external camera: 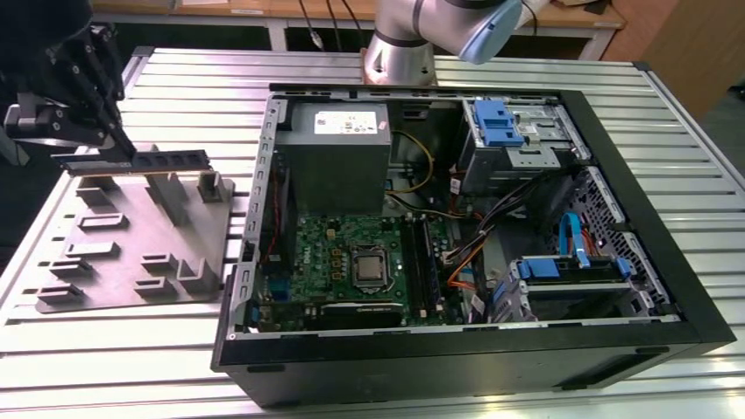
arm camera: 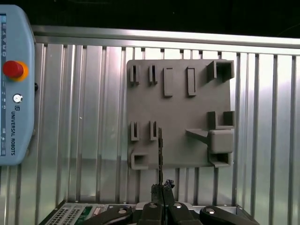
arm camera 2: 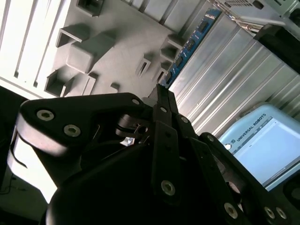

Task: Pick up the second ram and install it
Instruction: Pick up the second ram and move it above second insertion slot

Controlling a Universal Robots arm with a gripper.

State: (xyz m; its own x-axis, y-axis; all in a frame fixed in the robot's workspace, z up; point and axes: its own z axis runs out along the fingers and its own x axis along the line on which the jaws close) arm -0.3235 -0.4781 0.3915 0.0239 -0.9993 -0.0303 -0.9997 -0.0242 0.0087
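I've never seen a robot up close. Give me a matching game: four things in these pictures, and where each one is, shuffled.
Things:
1. second ram
2. grey tray
3. silver processor chip
4. red button

Places:
A. on the light blue handset
B. on the green board inside the open computer case
C. flat on the ribbed metal table
D. in the air, clamped between the fingers

Pairs: 1-D, 2-C, 3-B, 4-A.

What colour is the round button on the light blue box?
The button is red, clearest in the first wrist view.
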